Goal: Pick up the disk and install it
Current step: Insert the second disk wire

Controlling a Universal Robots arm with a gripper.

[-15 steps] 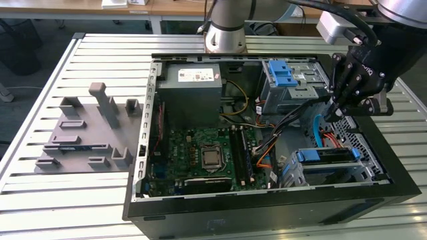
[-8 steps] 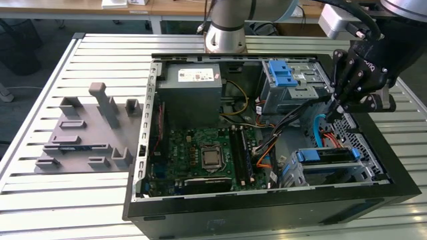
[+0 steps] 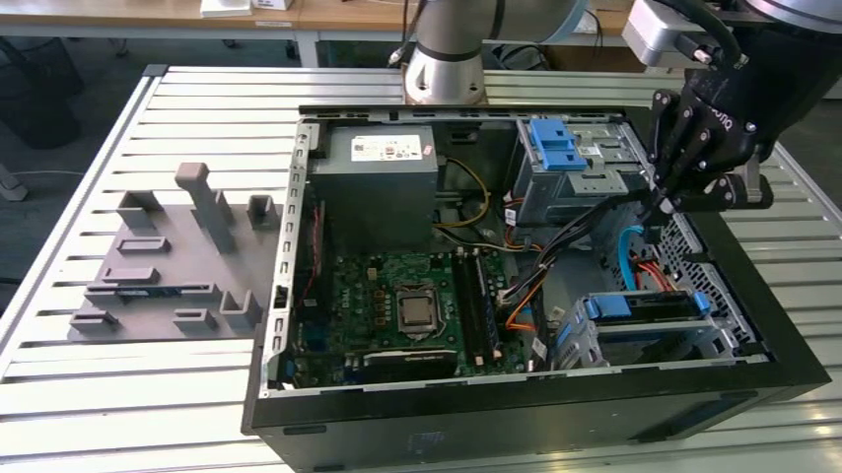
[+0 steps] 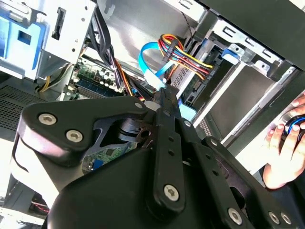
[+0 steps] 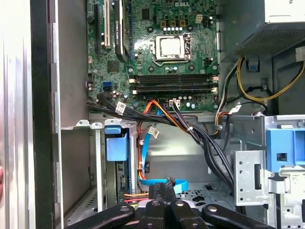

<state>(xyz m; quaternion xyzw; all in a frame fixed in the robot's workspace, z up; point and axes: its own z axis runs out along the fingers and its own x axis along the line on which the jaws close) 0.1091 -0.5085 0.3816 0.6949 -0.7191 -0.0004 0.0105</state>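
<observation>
Exterior view's right side is where the black jaws are seen, hung over the open computer case (image 3: 526,414), just above its edge and a bundle of cables (image 3: 593,232). The jaws are clenched together, and nothing is gripped between them, as is seen in both wrist views. The disk (image 3: 641,307) is seated in the metal drive cage (image 3: 717,340) at the case's near corner, below the jaws and apart from them, with its blue rail turned upward. The motherboard (image 3: 394,296) and the grey power supply (image 3: 382,187) are seen deeper in the case. A grey parts fixture (image 3: 158,266) is laid on the slatted table (image 3: 132,394). A person's hand (image 4: 286,138) is seen beside the case in the second wrist view.
</observation>
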